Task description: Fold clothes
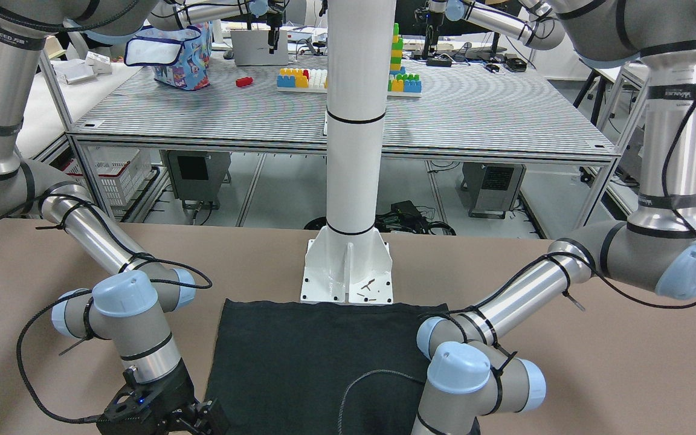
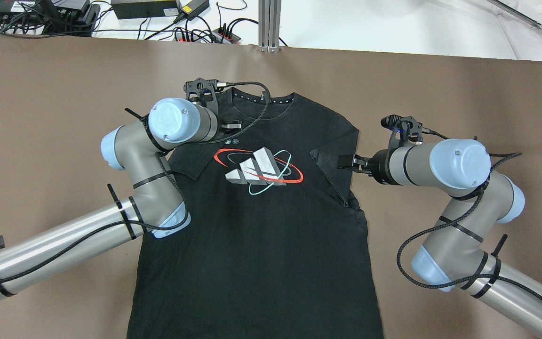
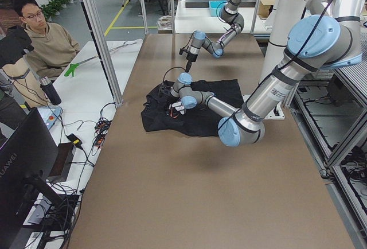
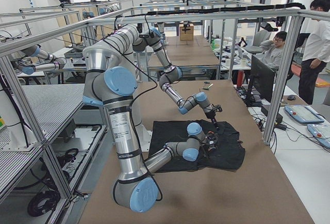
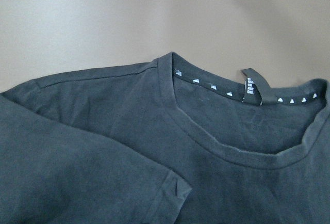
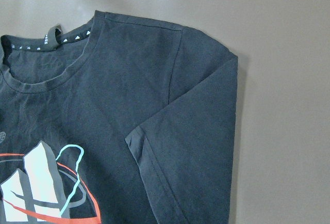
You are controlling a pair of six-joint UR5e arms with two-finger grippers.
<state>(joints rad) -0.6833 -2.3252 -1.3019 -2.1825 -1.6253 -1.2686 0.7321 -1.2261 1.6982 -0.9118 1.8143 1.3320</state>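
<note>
**Black T-shirt lying flat between two arms, both sleeves turned in**

A black, soft cotton T-shirt (image 2: 261,245) with a red, white and teal printed logo (image 2: 259,169) on the chest is lying face up on the brown counter (image 2: 64,84). In the overhead view it is filling the middle of the frame, with its ribbed collar (image 2: 261,101) pointing to the top edge and its hem running off the bottom edge. Both short sleeves are lying folded inward over the chest. The one at frame left (image 2: 191,165) is partly hidden under the left arm, and the one at frame right (image 2: 334,165) is showing its hemmed edge.

The left pincer (image 2: 224,127) is hanging over the shoulder area, just left of the collar. Its fingers are hidden under the wrist, so I cannot tell whether it is open or closed.

The right pincer (image 2: 348,162) is reaching in from frame right and hovering above the outer edge of the folded sleeve. It is black against black cloth, so I cannot tell its state either. Neither wrist camera is showing any fingers, only the shirt lying smooth on the counter.

In the front-facing view, the shirt's hem is lying just in front of the bolted base plate (image 1: 348,278) of a white round metal pillar (image 1: 354,121).
</note>
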